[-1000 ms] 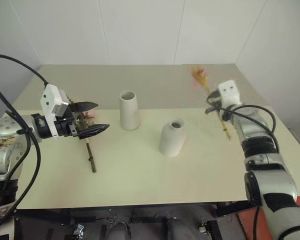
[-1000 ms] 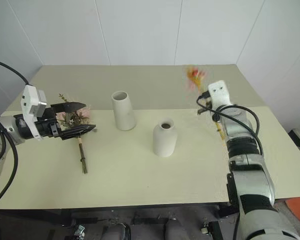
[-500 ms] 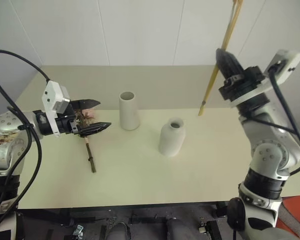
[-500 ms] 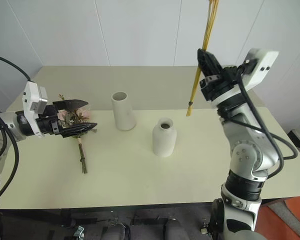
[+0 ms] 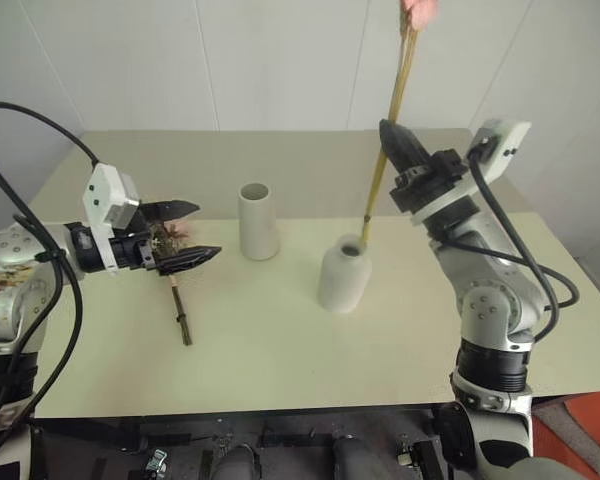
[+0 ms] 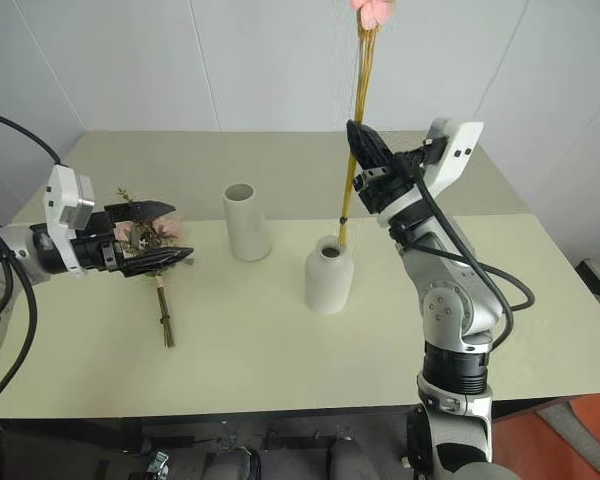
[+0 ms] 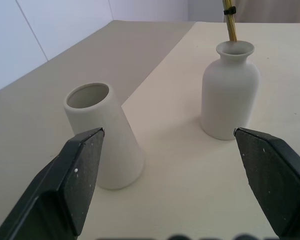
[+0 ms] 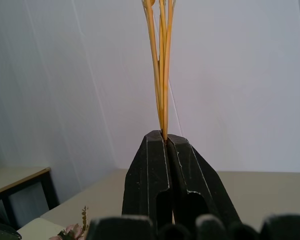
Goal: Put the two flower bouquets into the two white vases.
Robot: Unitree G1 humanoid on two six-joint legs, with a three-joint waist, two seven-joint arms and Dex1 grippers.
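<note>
Swung inward from the table's far right edge over the past second, the right gripper [image 6: 363, 152] now holds the slim yellow bouquet [image 6: 356, 130] nearly upright, jaws clamped on the stalks partway up their length. Below the claw, the stalk ends sit right at the mouth of the rounded narrow-necked vase [image 6: 329, 280] (whether they have actually entered the neck cannot be told), while the small pink flower rises well above it. The stalks' long axis runs close to vertical, tipped slightly toward the wall, so the coming move looks like a plain descent along that line. The right forearm is raised, the claw pointing up and inward. The left gripper [image 5: 182, 233], jaws wide apart, has kept its place over the bushy rose bouquet [image 6: 150, 240] lying on the table [image 6: 280, 360], the tall tapered vase [image 6: 247, 221] just ahead.
</note>
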